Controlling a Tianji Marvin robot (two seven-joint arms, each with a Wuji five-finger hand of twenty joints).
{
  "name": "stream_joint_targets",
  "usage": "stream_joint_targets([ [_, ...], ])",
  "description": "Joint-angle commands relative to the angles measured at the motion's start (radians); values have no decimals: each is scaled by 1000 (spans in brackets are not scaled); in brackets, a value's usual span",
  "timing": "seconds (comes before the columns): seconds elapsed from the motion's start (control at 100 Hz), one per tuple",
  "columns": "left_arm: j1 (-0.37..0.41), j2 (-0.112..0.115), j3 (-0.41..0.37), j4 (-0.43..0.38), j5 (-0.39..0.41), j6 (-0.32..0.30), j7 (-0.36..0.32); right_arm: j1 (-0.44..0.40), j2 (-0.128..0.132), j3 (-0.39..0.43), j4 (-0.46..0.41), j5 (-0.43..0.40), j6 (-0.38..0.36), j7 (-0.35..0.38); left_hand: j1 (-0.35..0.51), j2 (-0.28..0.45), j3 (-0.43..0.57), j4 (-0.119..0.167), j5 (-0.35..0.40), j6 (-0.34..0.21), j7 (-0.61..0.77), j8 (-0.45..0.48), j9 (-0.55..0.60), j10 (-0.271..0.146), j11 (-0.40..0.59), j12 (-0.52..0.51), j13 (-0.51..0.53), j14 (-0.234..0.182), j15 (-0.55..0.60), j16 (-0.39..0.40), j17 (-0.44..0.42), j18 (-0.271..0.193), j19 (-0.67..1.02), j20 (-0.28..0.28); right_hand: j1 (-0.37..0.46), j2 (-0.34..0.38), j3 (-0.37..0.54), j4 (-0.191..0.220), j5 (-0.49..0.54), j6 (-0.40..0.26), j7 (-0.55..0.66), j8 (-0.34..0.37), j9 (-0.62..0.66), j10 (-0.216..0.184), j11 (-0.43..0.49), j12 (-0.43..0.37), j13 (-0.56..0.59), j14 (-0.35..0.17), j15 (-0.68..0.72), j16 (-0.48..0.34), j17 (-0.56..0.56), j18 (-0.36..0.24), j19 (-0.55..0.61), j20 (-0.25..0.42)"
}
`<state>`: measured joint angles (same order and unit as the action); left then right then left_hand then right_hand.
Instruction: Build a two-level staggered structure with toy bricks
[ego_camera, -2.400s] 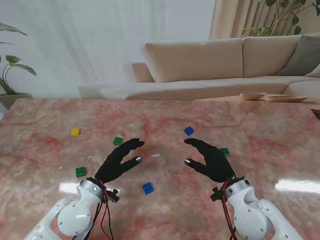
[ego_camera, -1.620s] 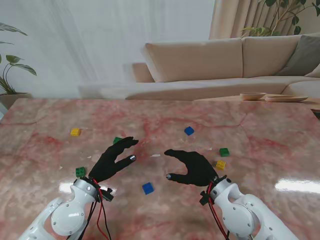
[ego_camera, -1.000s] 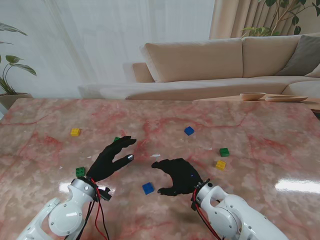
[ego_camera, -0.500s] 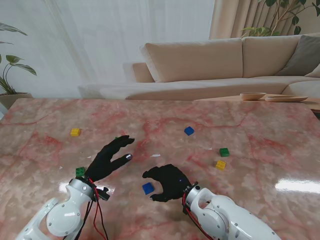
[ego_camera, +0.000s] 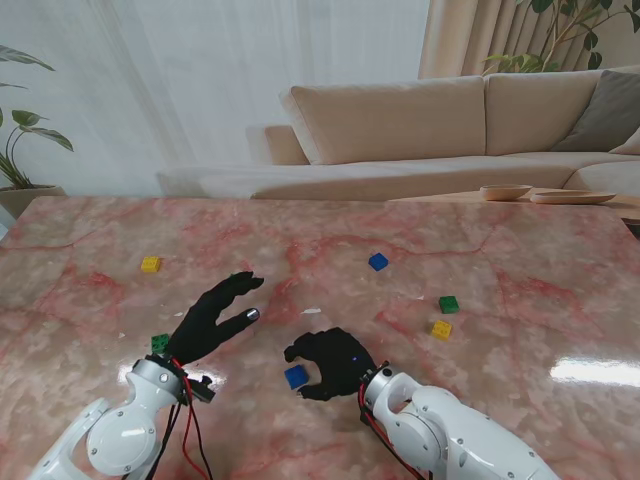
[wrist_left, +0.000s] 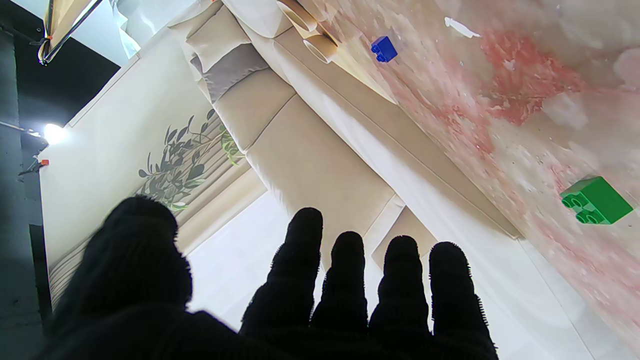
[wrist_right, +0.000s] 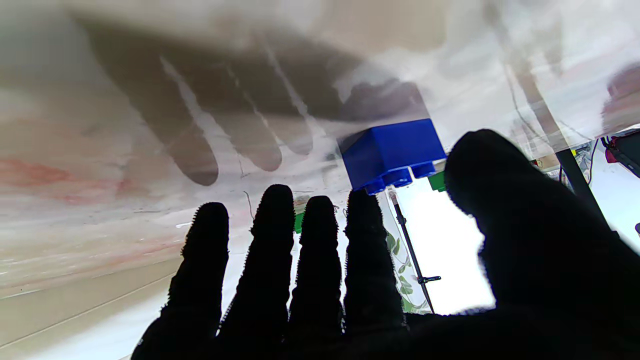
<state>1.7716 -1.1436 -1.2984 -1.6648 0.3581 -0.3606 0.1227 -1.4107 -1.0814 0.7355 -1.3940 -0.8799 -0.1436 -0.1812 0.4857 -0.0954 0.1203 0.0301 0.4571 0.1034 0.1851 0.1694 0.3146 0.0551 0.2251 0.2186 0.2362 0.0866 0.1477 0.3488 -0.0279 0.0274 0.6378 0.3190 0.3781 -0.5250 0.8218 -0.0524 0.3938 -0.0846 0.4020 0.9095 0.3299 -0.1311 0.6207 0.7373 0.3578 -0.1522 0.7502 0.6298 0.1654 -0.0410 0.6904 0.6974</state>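
From the stand's view, the right hand (ego_camera: 330, 362) left the near blue brick (ego_camera: 295, 376) in full view between its thumb and fingers, but whether its fingers (ego_camera: 296, 351) touched the brick could not be told. The left hand (ego_camera: 212, 318) hid part of a green brick (ego_camera: 160, 343) on the bench (ego_camera: 540, 260). In the right wrist view the bench was blurred, and a second green brick (wrist_right: 437, 182) showed only as a sliver behind the blue one.

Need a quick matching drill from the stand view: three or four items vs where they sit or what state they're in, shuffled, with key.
1. yellow brick
2. green brick
3. right hand
4. left hand

A. open, raised, near nothing
B. far left of table
C. right side, beside a second yellow brick
D. fingers curled at the near blue brick, not yet gripping

Pairs: 1-B, 2-C, 3-D, 4-A
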Motion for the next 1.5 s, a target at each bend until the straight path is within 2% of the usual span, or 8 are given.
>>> stream_joint_targets([
  [0.0,8,1,0,-4,2,4,0,-2,-4,-5,16,0,13,10,-23,12,11,7,10,-29,8,-5,-4,-24,1,-6,2,-48,-17,-3,-6,-30,8,8,28,-27,31,-53,14,-31,23,26,6,-35,22,16,-6,-34,18,19,0,-21,25,28],
  [0.29,10,2,0,-6,-1,4,-4,12,-7,-25,42,0,36,-3,-19,13,11,6,17,-27,10,-4,-1,-24,0,-7,2,-49,-17,-4,-6,-26,6,7,37,-35,81,-65,39,-55,53,69,29,-42,38,20,12,-33,25,19,12,-17,38,28],
  [0.52,12,2,-3,-9,-1,5,-5,40,-16,-55,79,4,37,-38,-16,14,11,5,21,-25,12,-3,0,-22,0,-7,2,-48,-19,-4,-6,-25,3,6,48,-68,205,-83,93,-142,211,159,92,-64,72,47,55,-38,40,22,37,-13,71,24],
  [0.56,13,3,-5,-10,0,6,-6,44,-18,-60,84,4,37,-45,-16,14,10,4,21,-25,11,-3,0,-22,0,-7,2,-47,-19,-4,-7,-24,1,5,58,-78,203,-122,94,-161,251,168,101,-67,73,51,60,-39,41,23,39,-12,75,22],
  [0.63,16,3,-8,-12,0,7,-6,49,-21,-66,93,6,36,-56,-15,15,10,4,22,-25,11,-3,0,-22,-1,-7,2,-47,-19,-4,-6,-23,0,4,76,-88,183,-181,95,-195,327,159,115,-71,72,55,65,-38,42,23,39,-12,80,19],
  [0.72,19,3,-10,-14,0,9,-7,57,-23,-74,102,8,35,-66,-16,15,9,3,22,-26,11,-3,0,-23,-1,-7,2,-48,-19,-5,-6,-23,0,4,86,-95,169,-200,99,-219,390,126,133,-75,72,58,75,-39,44,24,43,-11,87,18],
  [1.25,25,4,-15,-19,-2,12,-14,62,-33,-58,106,32,33,-78,-10,22,5,1,21,-30,8,-2,1,-21,-3,-9,2,-49,-22,-5,-7,-20,-9,0,72,-75,197,-242,159,-285,468,74,170,-82,58,59,77,-43,45,28,36,-17,87,19],
  [1.49,27,5,-16,-22,-3,14,-18,54,-37,-26,91,28,84,-85,-8,24,2,1,24,-29,8,-2,2,-22,-4,-9,3,-50,-23,-5,-6,-20,-13,-2,71,-63,180,-243,143,-278,472,71,164,-80,59,60,71,-43,48,30,32,-18,85,20],
])
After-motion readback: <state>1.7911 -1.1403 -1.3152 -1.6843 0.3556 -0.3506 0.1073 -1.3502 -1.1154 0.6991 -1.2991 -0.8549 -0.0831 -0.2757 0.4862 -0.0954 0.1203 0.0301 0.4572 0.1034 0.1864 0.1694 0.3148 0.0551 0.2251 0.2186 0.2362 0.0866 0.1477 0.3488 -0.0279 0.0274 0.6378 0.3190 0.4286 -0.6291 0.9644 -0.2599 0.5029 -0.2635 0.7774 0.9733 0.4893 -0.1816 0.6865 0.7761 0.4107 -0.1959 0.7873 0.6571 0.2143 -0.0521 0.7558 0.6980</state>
